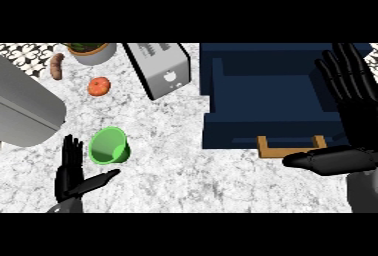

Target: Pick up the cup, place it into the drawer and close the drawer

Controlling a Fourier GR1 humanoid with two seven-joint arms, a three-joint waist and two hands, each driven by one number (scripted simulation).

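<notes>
Both robot hands, left (74,175) and right (347,120), spread; green cup (110,145) stands upright.

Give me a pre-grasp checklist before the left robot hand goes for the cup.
1. Cup in view, standing upright on the counter: ok.
2. Left robot hand open, beside the cup, not yet round it: ok.
3. Drawer open: ok.
4. Drawer interior free of things: ok as far as visible; the right robot hand hides part of it.
5. Right robot hand open, holding nothing: ok.
6. Tomato and toaster apart from the cup: ok.
</notes>
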